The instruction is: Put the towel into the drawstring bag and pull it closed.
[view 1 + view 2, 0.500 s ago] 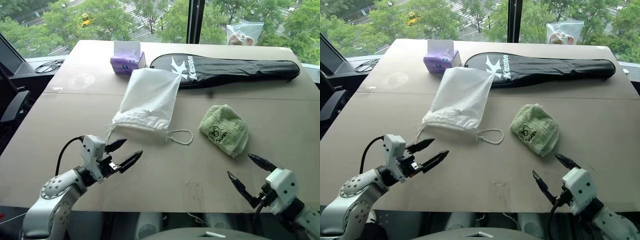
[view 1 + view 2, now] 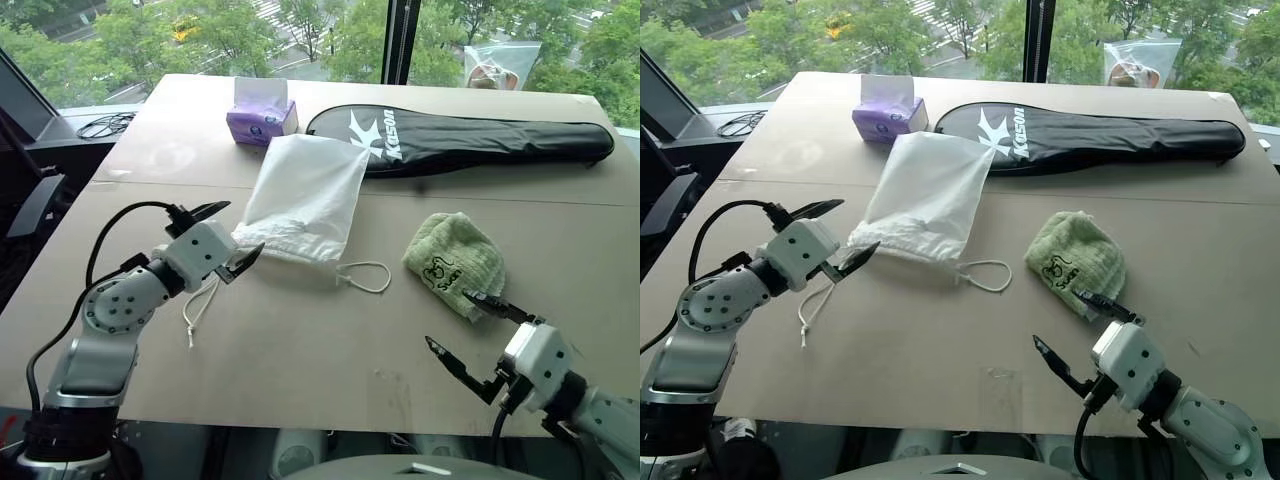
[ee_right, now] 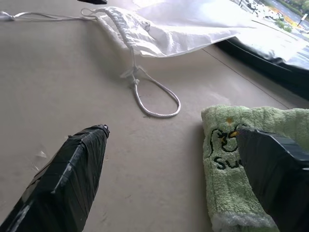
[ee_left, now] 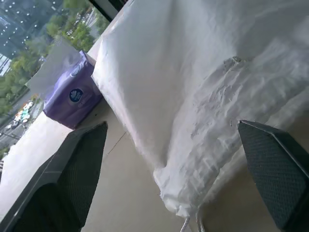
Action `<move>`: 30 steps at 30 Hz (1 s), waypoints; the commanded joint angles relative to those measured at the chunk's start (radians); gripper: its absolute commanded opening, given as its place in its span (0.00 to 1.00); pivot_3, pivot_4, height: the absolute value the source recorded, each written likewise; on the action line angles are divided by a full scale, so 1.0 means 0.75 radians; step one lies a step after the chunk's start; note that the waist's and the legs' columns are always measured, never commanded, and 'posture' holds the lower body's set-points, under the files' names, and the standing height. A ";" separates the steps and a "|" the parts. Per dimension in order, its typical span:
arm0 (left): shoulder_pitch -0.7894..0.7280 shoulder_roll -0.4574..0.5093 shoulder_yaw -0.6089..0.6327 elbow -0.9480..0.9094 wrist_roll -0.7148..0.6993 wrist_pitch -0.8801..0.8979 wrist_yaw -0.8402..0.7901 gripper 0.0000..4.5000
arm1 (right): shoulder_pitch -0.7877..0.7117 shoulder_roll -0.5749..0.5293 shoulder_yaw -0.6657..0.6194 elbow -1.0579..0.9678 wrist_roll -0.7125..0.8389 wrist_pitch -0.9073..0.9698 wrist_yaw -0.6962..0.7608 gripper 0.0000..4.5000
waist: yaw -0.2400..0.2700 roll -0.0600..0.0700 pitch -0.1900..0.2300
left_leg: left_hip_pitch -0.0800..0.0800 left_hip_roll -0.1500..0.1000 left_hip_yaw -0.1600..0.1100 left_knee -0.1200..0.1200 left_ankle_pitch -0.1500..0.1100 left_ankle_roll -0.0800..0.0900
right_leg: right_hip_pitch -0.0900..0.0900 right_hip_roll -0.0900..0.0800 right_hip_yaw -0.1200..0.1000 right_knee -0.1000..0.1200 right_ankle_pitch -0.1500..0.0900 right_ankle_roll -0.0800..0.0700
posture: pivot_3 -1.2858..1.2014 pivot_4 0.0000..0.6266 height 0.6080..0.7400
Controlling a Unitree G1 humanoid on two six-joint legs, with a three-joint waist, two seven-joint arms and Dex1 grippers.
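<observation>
My right gripper [image 2: 466,330] is wide open at the near edge of the green towel [image 2: 454,261]. My left gripper [image 2: 228,238] is open too, at the gathered mouth of the white drawstring bag [image 2: 303,195], left of the towel.

Contents of the clear zip bag [image 2: 497,62] at the table's far edge, indistinct.

A wide tan table [image 2: 300,340] is carrying the white drawstring bag [image 2: 305,195] at its middle, the light-green towel [image 2: 455,262] lying apart to its right, and a purple tissue box [image 2: 261,118], a black racket case [image 2: 470,140] and a clear plastic bag [image 2: 500,65] along the far side.
</observation>
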 commanded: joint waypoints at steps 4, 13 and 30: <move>-0.116 0.052 -0.074 0.198 0.094 -0.258 -0.040 0.99 | 0.032 0.007 -0.024 -0.020 0.020 -0.008 -0.019 1.00 | -0.001 0.000 0.000 | 0.001 0.000 0.000 -0.001 0.000 0.001 | 0.000 0.000 0.000 0.000 -0.002 0.003 | 0.52 0.24 1.00; -0.482 -0.003 -0.302 0.710 0.218 -0.504 -0.088 0.84 | 0.004 0.032 -0.011 -0.077 0.011 0.210 -0.135 1.00 | -0.004 -0.001 -0.001 | 0.000 0.000 0.001 0.004 0.003 0.007 | 0.002 0.002 0.000 0.003 -0.002 0.005 | 0.52 0.24 1.00; -0.715 -0.169 -0.085 0.305 -0.890 1.474 -0.398 0.01 | -1.011 0.004 -0.047 0.680 0.139 0.956 -0.337 1.00 | -0.031 -0.008 0.003 | 0.000 0.000 -0.002 0.013 0.008 0.002 | 0.005 0.006 0.000 0.011 -0.001 0.006 | 0.52 0.24 1.00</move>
